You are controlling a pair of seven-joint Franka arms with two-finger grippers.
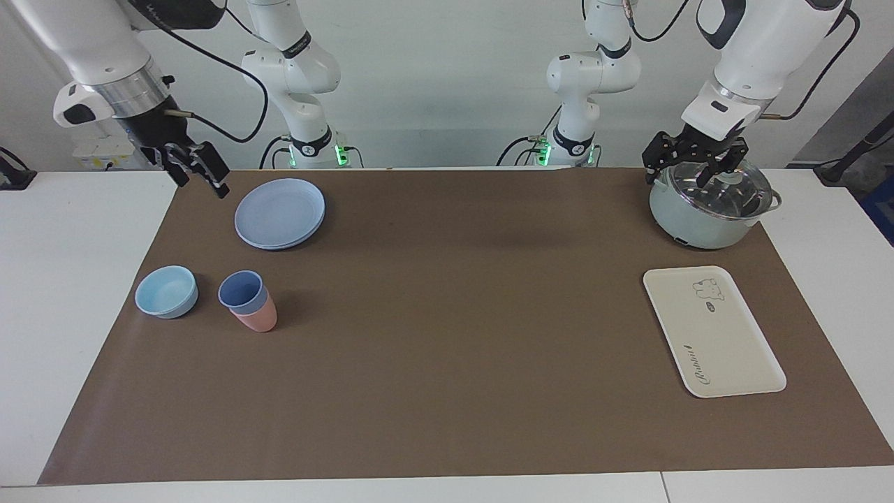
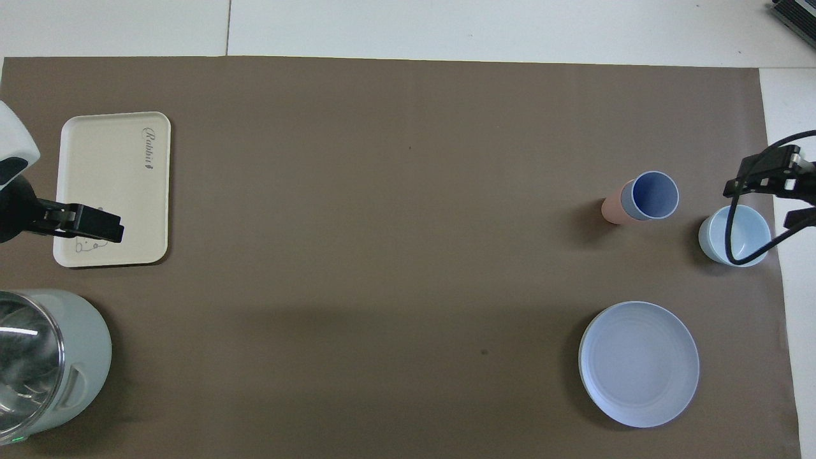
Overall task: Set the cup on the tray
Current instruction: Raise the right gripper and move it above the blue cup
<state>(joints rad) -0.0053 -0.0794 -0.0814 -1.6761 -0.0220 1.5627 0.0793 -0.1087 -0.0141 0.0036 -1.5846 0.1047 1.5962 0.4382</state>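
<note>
— Scanning the edges first: the tray (image 1: 712, 332) lies at the left arm's end of the brown mat (image 1: 454, 335), close to the mat's border, with bare mat all through the middle.

— And the cup (image 1: 242, 291)?

— Nested upright in a salmon-pink cup (image 1: 257, 318) at the right arm's end, beside a light-blue bowl (image 1: 166, 291); a round blue plate (image 1: 280, 212) sits nearer the robots.

— Grippers?

— Right gripper (image 1: 198, 171) hangs over the mat's end near the bowl, its fingers apart and empty. Left gripper (image 1: 695, 168) hovers above the tray, spread narrowly, holding nothing.

— Differences between views?

— Overhead shows the cup's hollow interior (image 2: 650, 195); the facing view shows the grippers' height.
</note>
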